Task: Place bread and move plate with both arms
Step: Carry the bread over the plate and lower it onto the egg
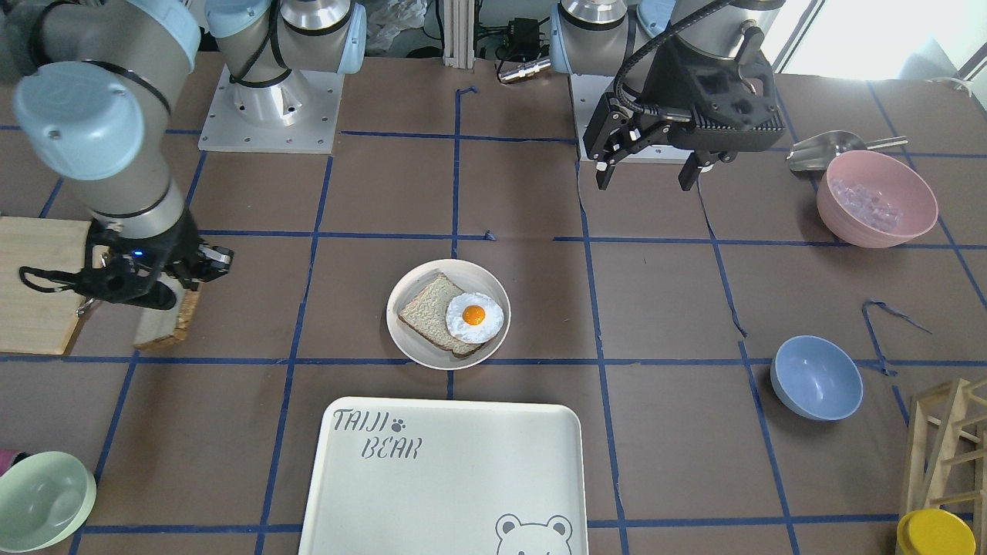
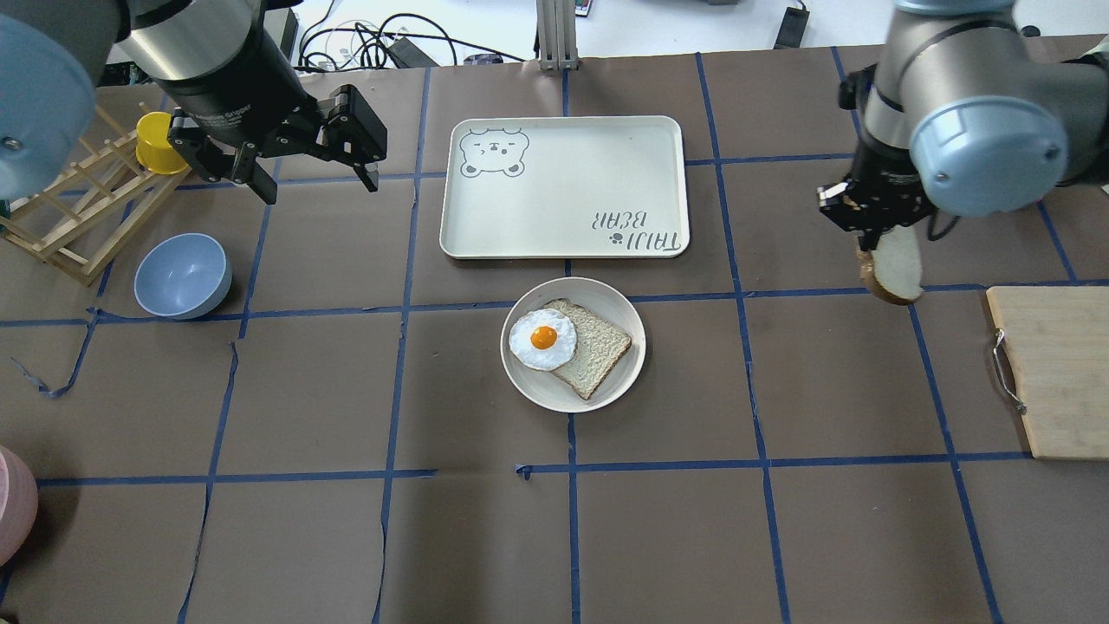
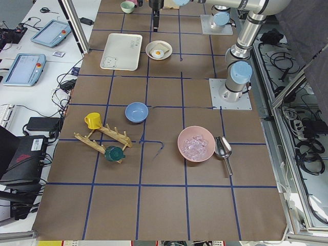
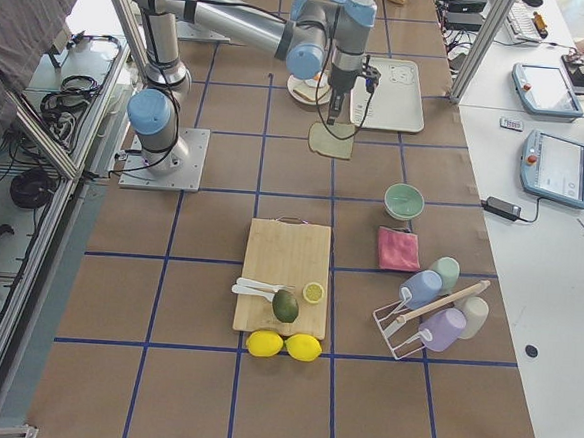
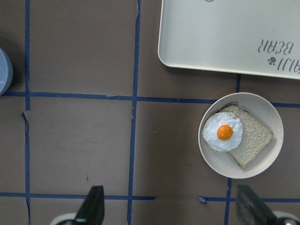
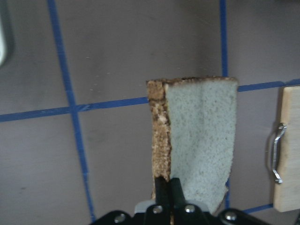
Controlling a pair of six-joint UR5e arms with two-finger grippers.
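Observation:
The bread (image 2: 894,267), a slice with a dark brown crust, hangs edge-down from my right gripper (image 2: 871,236), which is shut on its top edge above the table, left of the cutting board. It also shows in the right wrist view (image 6: 199,136) and the front view (image 1: 166,324). The cream plate (image 2: 530,387) sits mid-table and holds a paler slice (image 2: 604,347) and a fried egg (image 2: 542,338). My left gripper (image 2: 321,189) is open and empty, high above the table, far left of the plate; the plate shows in its wrist view (image 5: 212,164).
The white "TAIJI BEAR" tray (image 2: 563,186) lies just beyond the plate. A wooden cutting board (image 2: 1053,373) is at the right edge. A blue bowl (image 2: 182,276), a wooden rack (image 2: 69,217) and a yellow cup (image 2: 156,143) stand at the left.

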